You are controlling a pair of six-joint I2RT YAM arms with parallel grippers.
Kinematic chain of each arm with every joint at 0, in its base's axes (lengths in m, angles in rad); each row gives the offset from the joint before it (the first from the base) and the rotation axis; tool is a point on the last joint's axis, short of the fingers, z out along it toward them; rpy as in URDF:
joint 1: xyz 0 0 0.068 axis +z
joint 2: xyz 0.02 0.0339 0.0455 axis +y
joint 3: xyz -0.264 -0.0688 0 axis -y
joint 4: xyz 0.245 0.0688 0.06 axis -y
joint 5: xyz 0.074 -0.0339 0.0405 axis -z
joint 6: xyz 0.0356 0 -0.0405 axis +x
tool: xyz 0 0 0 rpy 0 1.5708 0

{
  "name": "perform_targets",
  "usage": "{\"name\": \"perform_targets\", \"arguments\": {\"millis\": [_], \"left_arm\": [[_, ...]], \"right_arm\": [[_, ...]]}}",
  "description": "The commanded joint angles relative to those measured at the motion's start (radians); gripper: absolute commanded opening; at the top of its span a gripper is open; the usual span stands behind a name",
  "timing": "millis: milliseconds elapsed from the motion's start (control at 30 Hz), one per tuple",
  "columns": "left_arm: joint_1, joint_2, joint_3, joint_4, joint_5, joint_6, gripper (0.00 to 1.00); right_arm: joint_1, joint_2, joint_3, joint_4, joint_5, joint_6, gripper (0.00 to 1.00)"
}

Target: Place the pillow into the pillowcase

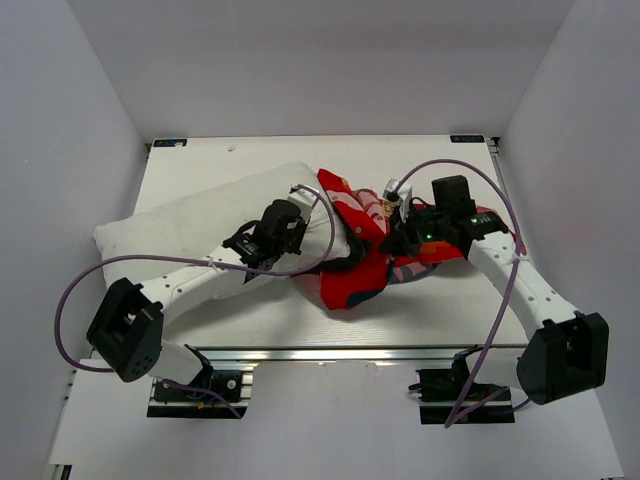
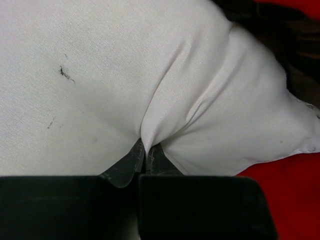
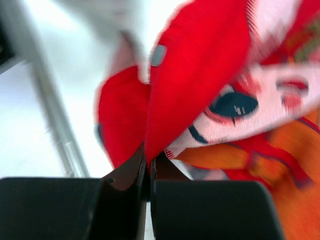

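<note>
Left gripper (image 2: 145,152) pinches a thin pillow (image 2: 95,80) fold, right gripper (image 3: 148,161) pinches the pillowcase (image 3: 200,75) edge; either shallow bite may slip under pull.

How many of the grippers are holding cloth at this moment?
2. The left gripper is shut on a fold of the white pillow. The right gripper is shut on a red edge of the pillowcase.
</note>
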Motion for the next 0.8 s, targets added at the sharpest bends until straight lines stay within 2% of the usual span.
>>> {"name": "perform_targets", "arguments": {"millis": [0,133,267,467,767], "left_arm": [[0.032,0.017,-0.004,-0.013,-0.016,0.020,0.00],[0.032,0.029,0.004,-0.003,0.028,0.016,0.00],[0.032,0.025,-0.023,0.011,0.056,-0.009,0.00],[0.029,-0.029,-0.097,0.043,0.124,-0.083,0.00],[-0.041,-0.153,-0.185,0.060,0.157,-0.195,0.00]], "right_arm": [[0.005,-0.028,0.027,-0.160,-0.216,-0.150,0.00],[0.018,-0.008,0.060,-0.132,-0.310,-0.113,0.00],[0.073,0.058,0.123,-0.056,-0.298,0.008,0.00],[0.162,0.176,0.228,0.133,-0.184,0.253,0.00],[0.240,0.357,0.427,0.270,0.006,0.543,0.00]]}}
